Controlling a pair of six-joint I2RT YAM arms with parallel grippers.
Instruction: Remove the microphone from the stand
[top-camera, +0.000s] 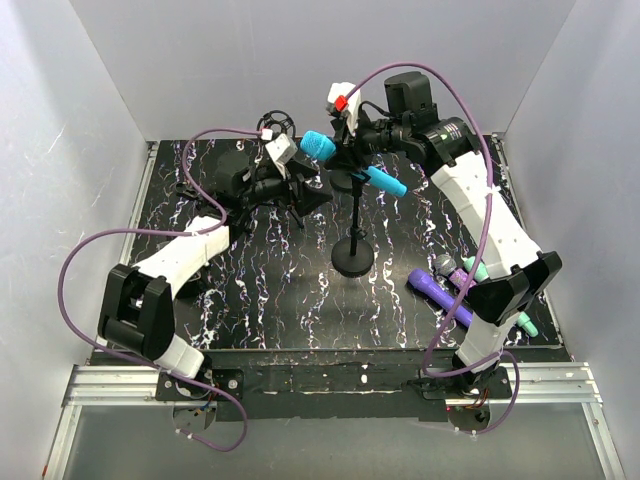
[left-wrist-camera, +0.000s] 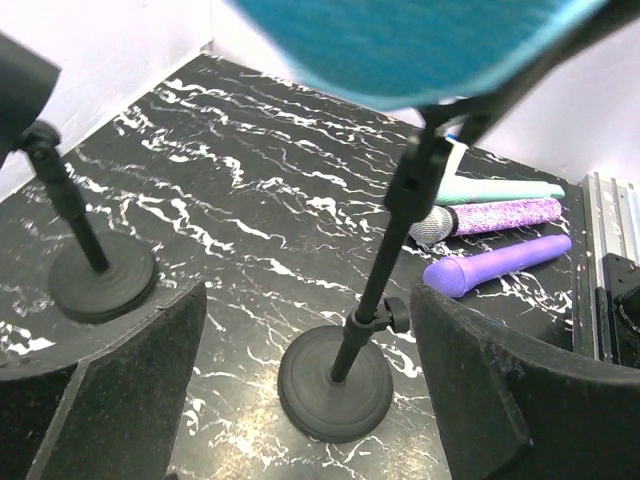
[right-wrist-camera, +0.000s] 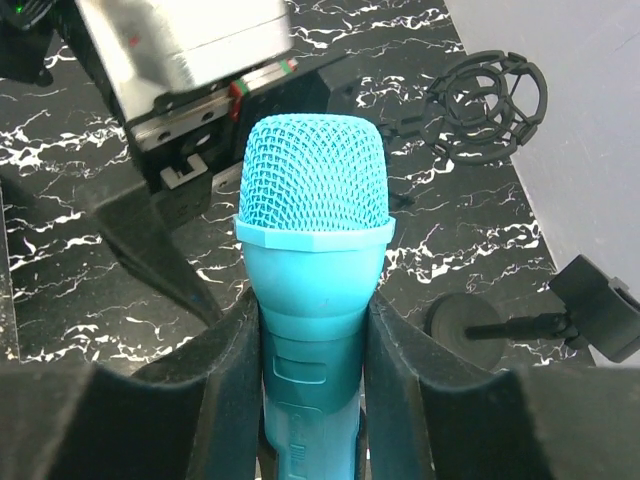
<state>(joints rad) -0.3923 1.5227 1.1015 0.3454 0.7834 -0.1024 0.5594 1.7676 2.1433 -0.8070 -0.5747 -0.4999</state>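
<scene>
Top external: right gripper clamps microphone lying crosswise, head pointing left.

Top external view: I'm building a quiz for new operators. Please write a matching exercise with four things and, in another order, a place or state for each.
Things:
1. cyan microphone
2. purple microphone
3. left gripper
4. shock mount

States:
A. open, holding nothing
B. near the back edge of the table
C. lying flat on the table
D. clamped by the right gripper, atop the stand

Pairs: 1-D, 2-C, 3-A, 4-B
</scene>
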